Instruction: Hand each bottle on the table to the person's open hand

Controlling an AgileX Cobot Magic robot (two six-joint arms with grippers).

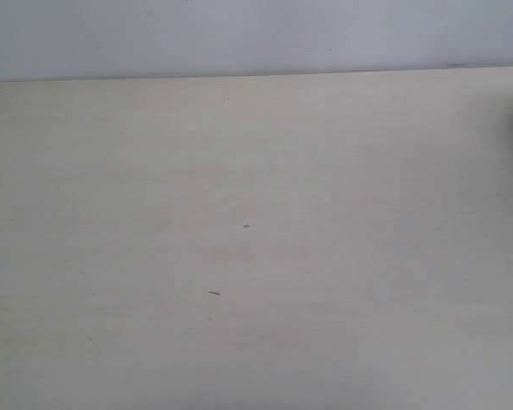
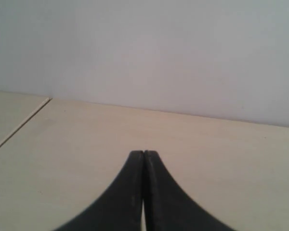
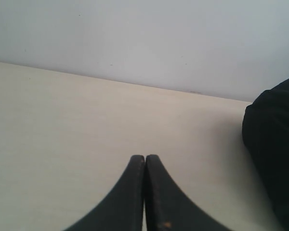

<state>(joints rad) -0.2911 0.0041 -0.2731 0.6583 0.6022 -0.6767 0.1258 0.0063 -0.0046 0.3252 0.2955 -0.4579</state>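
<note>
Exterior view: table (image 1: pixel 325 171), far edge running side to side below a wall (image 1: pixel 239 34). Left gripper (image 2: pixel 143 154): jaws pressed together. Right gripper (image 3: pixel 145 158): jaws pressed together, dark shape (image 3: pixel 274 159) nearby.

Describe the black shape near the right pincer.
Take the pale table, then its right edge in the exterior view. A black mass looms there, near the shut right pincer. Unlike the table's tiny specks, it is big, rounded and featureless.

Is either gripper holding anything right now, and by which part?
Nothing is held. The left gripper and the right gripper both have their jaws closed together with nothing between them.
</note>
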